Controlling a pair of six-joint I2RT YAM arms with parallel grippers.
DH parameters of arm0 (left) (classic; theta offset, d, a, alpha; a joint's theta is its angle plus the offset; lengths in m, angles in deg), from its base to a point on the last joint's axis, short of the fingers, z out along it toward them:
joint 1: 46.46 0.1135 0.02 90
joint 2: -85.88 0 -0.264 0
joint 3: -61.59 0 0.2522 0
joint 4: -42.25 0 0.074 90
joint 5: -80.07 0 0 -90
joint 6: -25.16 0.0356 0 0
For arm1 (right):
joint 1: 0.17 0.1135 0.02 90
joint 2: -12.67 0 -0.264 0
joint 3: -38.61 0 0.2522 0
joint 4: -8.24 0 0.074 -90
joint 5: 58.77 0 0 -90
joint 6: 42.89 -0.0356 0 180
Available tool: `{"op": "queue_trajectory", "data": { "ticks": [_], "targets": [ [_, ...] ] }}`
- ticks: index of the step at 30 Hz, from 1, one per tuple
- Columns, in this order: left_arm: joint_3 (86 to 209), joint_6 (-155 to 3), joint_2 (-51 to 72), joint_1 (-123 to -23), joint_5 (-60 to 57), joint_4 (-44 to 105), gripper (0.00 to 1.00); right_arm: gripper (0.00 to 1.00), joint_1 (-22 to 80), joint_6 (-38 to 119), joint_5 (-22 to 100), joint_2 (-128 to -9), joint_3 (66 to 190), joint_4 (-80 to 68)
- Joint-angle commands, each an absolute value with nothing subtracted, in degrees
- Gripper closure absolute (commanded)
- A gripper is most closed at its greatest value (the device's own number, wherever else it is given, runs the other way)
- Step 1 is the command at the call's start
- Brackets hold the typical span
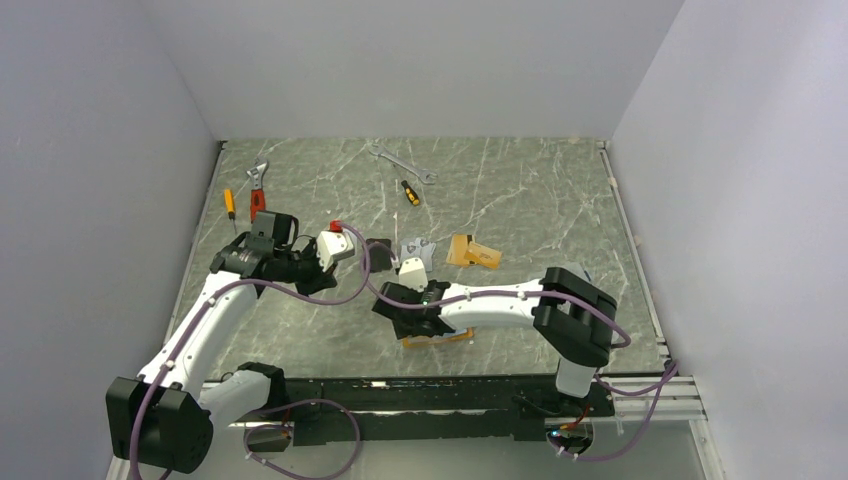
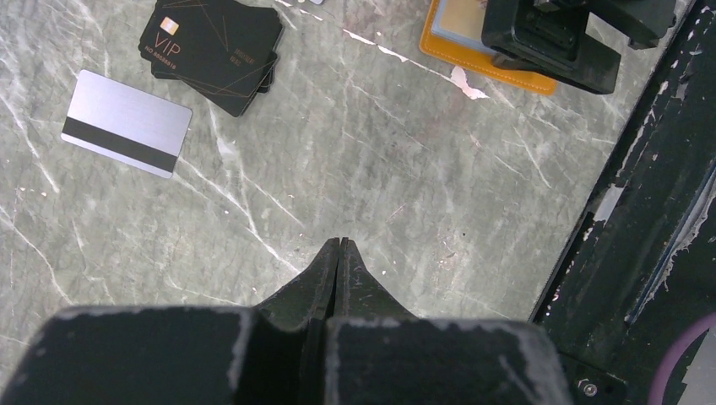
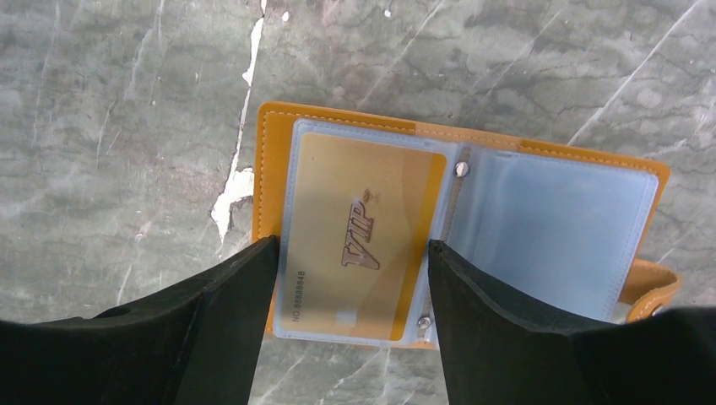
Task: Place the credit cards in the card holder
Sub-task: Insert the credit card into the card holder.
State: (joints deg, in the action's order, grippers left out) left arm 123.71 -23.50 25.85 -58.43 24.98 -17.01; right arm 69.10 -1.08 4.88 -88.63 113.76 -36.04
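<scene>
The orange card holder point(image 3: 338, 114) lies open on the marble table, near the front edge. A gold VIP credit card point(image 3: 371, 186) sits inside its left clear pocket; the right clear pocket point(image 3: 557, 228) looks empty. My right gripper point(image 3: 352, 245) hovers over the holder, open, its fingers straddling the pocket with the gold card. A silver card with a black stripe point(image 2: 127, 122) and a small stack of black VIP cards point(image 2: 215, 42) lie loose on the table. Orange-tan cards point(image 1: 472, 252) lie further right. My left gripper point(image 2: 339, 245) is shut and empty, above bare table short of these cards.
Tools lie at the back: a steel wrench point(image 1: 400, 160), a yellow-black screwdriver point(image 1: 410, 192), a red-handled wrench point(image 1: 257, 190) and a second screwdriver point(image 1: 229, 203). The black rail point(image 2: 642, 211) of the table's front edge runs close to my left gripper.
</scene>
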Motion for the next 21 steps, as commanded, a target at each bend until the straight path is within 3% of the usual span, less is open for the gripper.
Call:
{"op": "queue_trajectory", "data": {
  "ticks": [1,8,11,14,21],
  "targets": [
    [125.7,-22.5,26.1,-58.1,27.4,-17.6,1.00,0.34,68.6,0.1,5.0,-89.5,115.1,-34.3],
    [125.5,-22.1,26.2,-58.1,26.4,-17.6,1.00,0.55,68.6,-1.0,4.2,-87.9,114.9,-34.1],
    [125.3,-22.2,26.3,-58.1,26.1,-17.7,1.00,0.58,68.7,-1.2,4.1,-86.8,114.9,-34.4],
    [125.5,-22.8,26.0,-58.1,26.1,-17.5,1.00,0.45,68.7,-0.9,4.3,-85.6,115.4,-34.9],
    [127.0,-23.4,24.6,-58.1,25.6,-17.9,1.00,0.31,67.3,0.4,4.8,-82.8,116.3,-35.4]
  ]
}}
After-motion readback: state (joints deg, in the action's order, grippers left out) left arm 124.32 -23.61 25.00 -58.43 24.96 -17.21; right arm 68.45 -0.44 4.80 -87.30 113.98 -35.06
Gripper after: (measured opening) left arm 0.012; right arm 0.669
